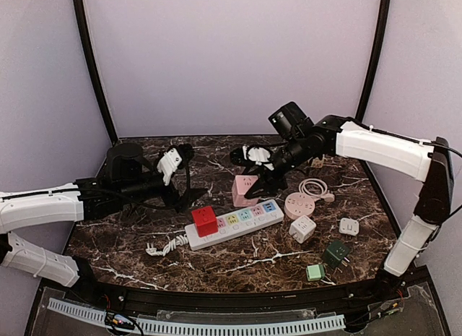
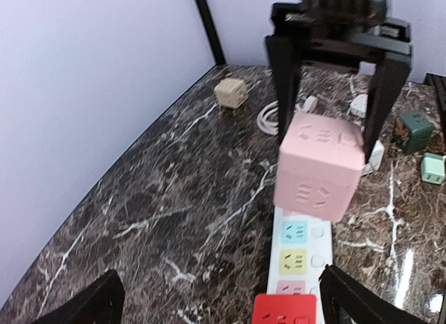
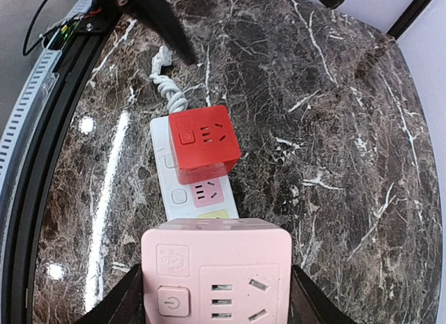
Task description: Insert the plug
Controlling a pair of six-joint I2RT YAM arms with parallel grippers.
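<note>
My right gripper [image 1: 250,193] is shut on a pink cube plug [image 1: 244,189], one finger on each side of it. It holds the cube over the right part of the white power strip [image 1: 234,222]. The cube does not touch the strip. The cube fills the bottom of the right wrist view [image 3: 216,275] and shows between the black fingers [image 2: 286,80] in the left wrist view [image 2: 320,164]. A red cube plug [image 1: 204,220] sits in the strip's left end socket. My left gripper [image 1: 189,200] is open and empty, just behind the strip's left end.
To the right of the strip lie a pink round socket [image 1: 301,204], a white cube [image 1: 302,228], a small white plug [image 1: 349,226], a dark green cube [image 1: 336,252], a light green cube [image 1: 315,272] and a coiled cable [image 1: 314,188]. The strip's cord [image 1: 166,243] trails left.
</note>
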